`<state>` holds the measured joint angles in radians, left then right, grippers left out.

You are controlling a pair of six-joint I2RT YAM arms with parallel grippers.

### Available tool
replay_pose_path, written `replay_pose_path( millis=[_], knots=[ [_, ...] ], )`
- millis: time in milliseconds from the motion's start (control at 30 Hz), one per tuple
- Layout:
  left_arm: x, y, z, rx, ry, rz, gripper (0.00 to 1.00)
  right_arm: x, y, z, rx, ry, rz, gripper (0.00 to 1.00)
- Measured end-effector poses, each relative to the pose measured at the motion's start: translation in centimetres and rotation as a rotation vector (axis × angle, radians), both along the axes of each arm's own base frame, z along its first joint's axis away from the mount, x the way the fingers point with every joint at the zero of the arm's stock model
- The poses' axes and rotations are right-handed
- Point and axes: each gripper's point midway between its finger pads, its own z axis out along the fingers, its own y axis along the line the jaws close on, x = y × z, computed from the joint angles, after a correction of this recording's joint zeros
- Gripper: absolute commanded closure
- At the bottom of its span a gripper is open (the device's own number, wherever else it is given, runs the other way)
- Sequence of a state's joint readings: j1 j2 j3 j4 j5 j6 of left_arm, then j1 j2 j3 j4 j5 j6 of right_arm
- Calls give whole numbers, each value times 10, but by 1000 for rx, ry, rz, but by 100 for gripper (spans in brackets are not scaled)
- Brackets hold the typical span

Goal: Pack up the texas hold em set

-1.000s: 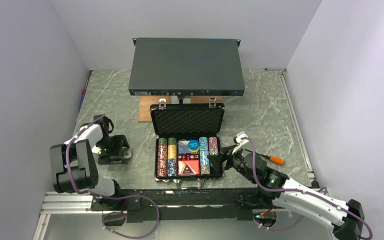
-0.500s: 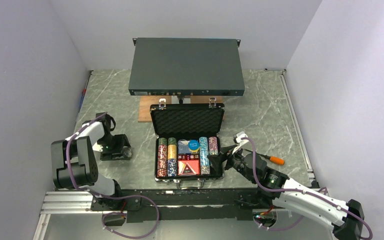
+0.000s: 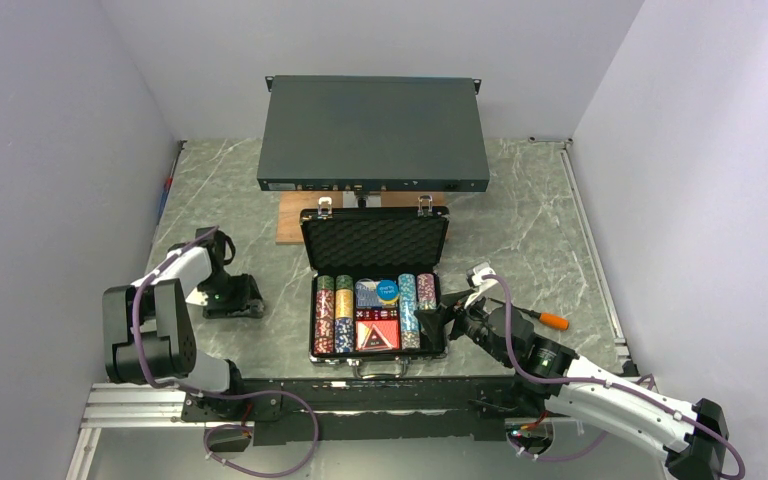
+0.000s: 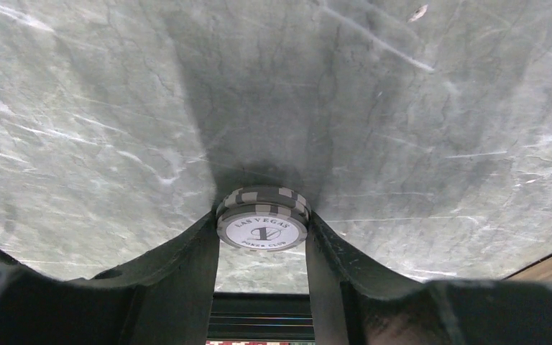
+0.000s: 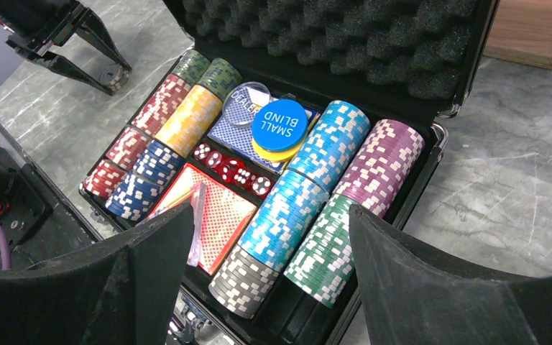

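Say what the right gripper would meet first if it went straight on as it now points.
Most likely the grey and green chip stacks at the near end of the open briefcase, which sit between the right gripper's open fingers. Depth is unclear.

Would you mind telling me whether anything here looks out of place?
Yes: a small stack of grey-and-white chips sits on the table left of the case, not in its rows. It is pinched between the fingers of the left gripper.
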<state>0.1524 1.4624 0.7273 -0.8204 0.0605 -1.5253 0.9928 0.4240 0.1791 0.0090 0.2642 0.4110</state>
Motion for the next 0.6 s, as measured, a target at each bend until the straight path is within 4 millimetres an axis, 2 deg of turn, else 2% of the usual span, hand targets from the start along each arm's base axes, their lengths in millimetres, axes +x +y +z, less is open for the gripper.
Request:
replay_pose_path(
  millis=[133, 200, 333, 500, 600],
  knots=[
    [-3, 2, 0, 20, 2, -3, 33, 0, 0, 0, 0, 0, 0, 19],
    [-5, 3, 1, 37, 5, -9, 27, 0, 0, 0, 0, 0, 0, 19],
    [-7, 7, 1, 59, 2, -11, 29, 0, 0, 0, 0, 0, 0, 19],
    [-7, 7, 0, 59, 3, -13, 38, 0, 0, 0, 1, 0, 0, 19],
    [-3, 6, 0, 58, 4, -17, 49, 0, 0, 0, 1, -1, 0, 19]
  ],
)
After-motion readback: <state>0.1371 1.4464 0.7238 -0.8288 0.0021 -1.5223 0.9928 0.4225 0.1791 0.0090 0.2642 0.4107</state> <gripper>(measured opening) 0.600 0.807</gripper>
